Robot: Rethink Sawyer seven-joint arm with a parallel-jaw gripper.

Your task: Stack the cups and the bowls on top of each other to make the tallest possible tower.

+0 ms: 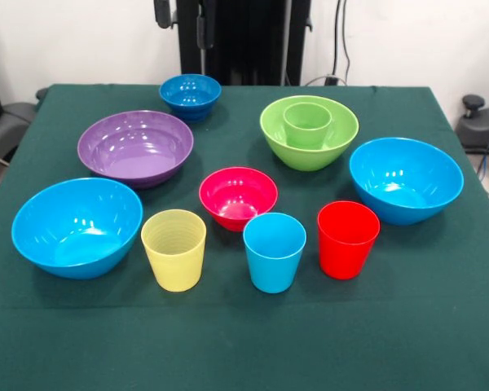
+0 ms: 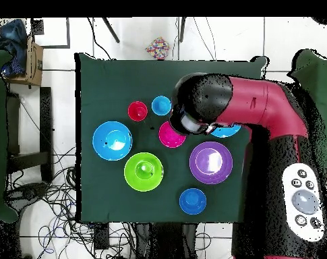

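All pieces stand apart on the green cloth except one pair. The green cup [image 1: 307,122] sits upright inside the lime-green bowl [image 1: 310,156] [image 2: 133,177]. In front stand the yellow cup [image 1: 174,249], light blue cup [image 1: 275,252] [image 2: 161,105] and red cup [image 1: 347,239] [image 2: 137,110]. The pink-red bowl [image 1: 238,197] [image 2: 171,136] is in the middle. Light blue bowls [image 1: 77,226] [image 1: 405,179] flank the row. The purple bowl [image 1: 135,147] [image 2: 211,162] and dark blue bowl [image 1: 190,94] [image 2: 193,201] are further back. The red arm [image 2: 260,101] reaches over the table in the overhead view; its gripper is hidden.
The arm hides the yellow cup and most of one light blue bowl [image 2: 228,131] in the overhead view. Cables and a stand lie on the floor beyond the table's edges [image 2: 78,135].
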